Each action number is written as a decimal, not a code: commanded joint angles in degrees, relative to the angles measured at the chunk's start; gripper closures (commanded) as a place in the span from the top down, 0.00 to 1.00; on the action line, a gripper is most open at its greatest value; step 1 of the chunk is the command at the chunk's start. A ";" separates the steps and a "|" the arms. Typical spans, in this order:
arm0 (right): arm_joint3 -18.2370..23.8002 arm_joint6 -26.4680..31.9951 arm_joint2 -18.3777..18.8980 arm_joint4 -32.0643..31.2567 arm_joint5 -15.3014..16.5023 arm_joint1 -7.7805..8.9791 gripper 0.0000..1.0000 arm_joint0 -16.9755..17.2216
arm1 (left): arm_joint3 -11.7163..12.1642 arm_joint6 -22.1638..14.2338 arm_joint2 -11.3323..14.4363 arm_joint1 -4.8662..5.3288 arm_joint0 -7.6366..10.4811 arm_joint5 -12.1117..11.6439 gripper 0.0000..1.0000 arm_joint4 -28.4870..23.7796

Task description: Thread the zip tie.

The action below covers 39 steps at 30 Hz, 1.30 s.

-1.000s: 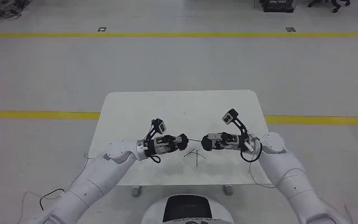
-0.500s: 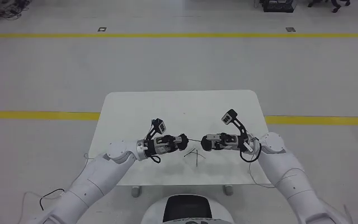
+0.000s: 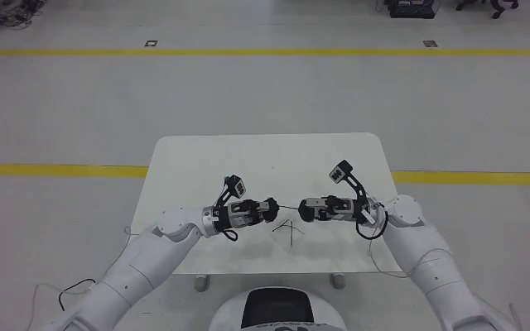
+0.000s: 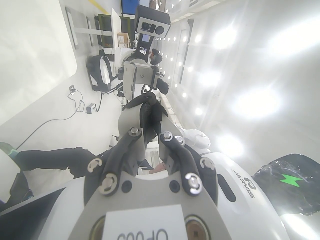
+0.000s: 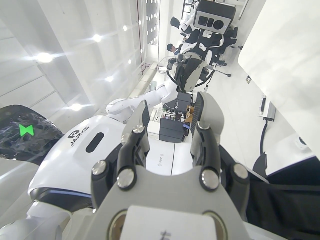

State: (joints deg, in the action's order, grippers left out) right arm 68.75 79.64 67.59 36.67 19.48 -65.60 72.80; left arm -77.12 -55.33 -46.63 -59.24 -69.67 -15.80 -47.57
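Over the near middle of the white table [image 3: 207, 157], my two grippers face each other a short gap apart. A thin black zip tie [image 3: 287, 206] spans that gap, level above the table. The left gripper [image 3: 272, 209] is shut on one end of the zip tie; in the left wrist view its fingers [image 4: 132, 118] press together around dark material. The right gripper [image 3: 303, 209] is at the tie's other end. Its fingers [image 5: 202, 108] stand apart in the right wrist view, and I see nothing between them.
Two or three loose black zip ties [image 3: 288, 228] lie crossed on the table just below the gap between the grippers, near the front edge. The rest of the tabletop is bare white. Yellow floor lines run behind the table.
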 commanded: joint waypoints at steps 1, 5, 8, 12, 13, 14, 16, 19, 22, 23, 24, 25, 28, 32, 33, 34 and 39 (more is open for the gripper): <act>0.00 0.00 0.03 -0.13 0.00 -0.03 0.37 -0.03 | 0.00 0.00 0.00 0.00 0.00 0.00 0.00 0.00; -0.01 0.00 -0.07 -0.35 0.00 -0.09 0.35 -0.14 | 0.00 0.00 0.00 0.00 0.00 0.00 0.00 0.00; 0.05 0.00 -0.11 -0.34 0.00 -0.11 0.34 -0.18 | 0.00 0.00 0.00 0.00 0.00 0.00 0.00 0.00; 0.30 0.00 0.03 -0.27 0.00 -0.08 0.30 -0.04 | 0.00 0.00 0.00 0.00 0.00 0.00 0.00 0.00; 0.41 0.00 0.06 -0.25 0.00 -0.06 0.29 0.02 | 0.00 0.00 0.00 0.00 0.00 0.00 0.00 0.00; 0.59 0.00 0.10 -0.24 0.00 -0.04 0.29 0.11 | 0.00 0.00 0.00 0.00 0.00 0.00 0.00 0.00; 0.87 0.00 0.14 -0.27 0.00 0.01 0.28 0.24 | 0.00 0.00 0.00 0.00 0.00 0.00 0.00 0.00; 1.29 0.00 0.24 -0.45 0.00 0.12 0.27 0.42 | 0.00 0.00 0.00 0.00 0.00 0.00 0.00 0.00; 1.40 0.00 0.31 -0.82 0.00 0.24 0.26 0.56 | 0.00 0.00 0.00 0.00 0.00 0.00 0.00 0.00; 1.41 0.00 0.30 -0.87 0.00 0.26 0.25 0.60 | 0.00 0.00 0.00 0.00 0.00 0.00 0.00 0.00; 1.39 0.00 0.27 -1.00 0.00 0.29 0.25 0.62 | 0.00 0.00 0.00 0.00 0.00 0.00 0.00 0.00; 1.37 0.00 0.24 -1.07 0.00 0.32 0.25 0.62 | 0.00 0.00 0.00 0.00 0.00 0.00 0.00 0.00; 1.36 0.00 0.13 -1.24 0.00 0.37 0.23 0.64 | 0.00 0.00 0.00 0.00 0.00 0.00 0.00 0.00; 1.42 0.00 0.07 -1.38 0.00 0.44 0.18 0.67 | 0.00 0.00 0.00 0.00 0.00 0.00 0.00 0.00; 1.44 0.00 0.08 -1.39 0.00 0.45 0.18 0.68 | 0.00 0.00 0.00 0.00 0.00 0.00 0.00 0.00; 1.45 0.00 0.09 -1.38 0.00 0.46 0.16 0.70 | 0.00 0.00 0.00 0.00 0.00 0.00 0.00 0.00; 1.53 0.00 0.19 -1.43 0.00 0.49 0.15 0.81 | 0.00 0.00 0.00 0.00 0.00 0.00 0.00 0.00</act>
State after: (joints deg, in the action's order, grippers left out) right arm 70.27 79.64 67.76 35.26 19.48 -65.11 73.59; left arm -77.12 -55.33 -46.63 -59.24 -69.67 -15.80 -47.57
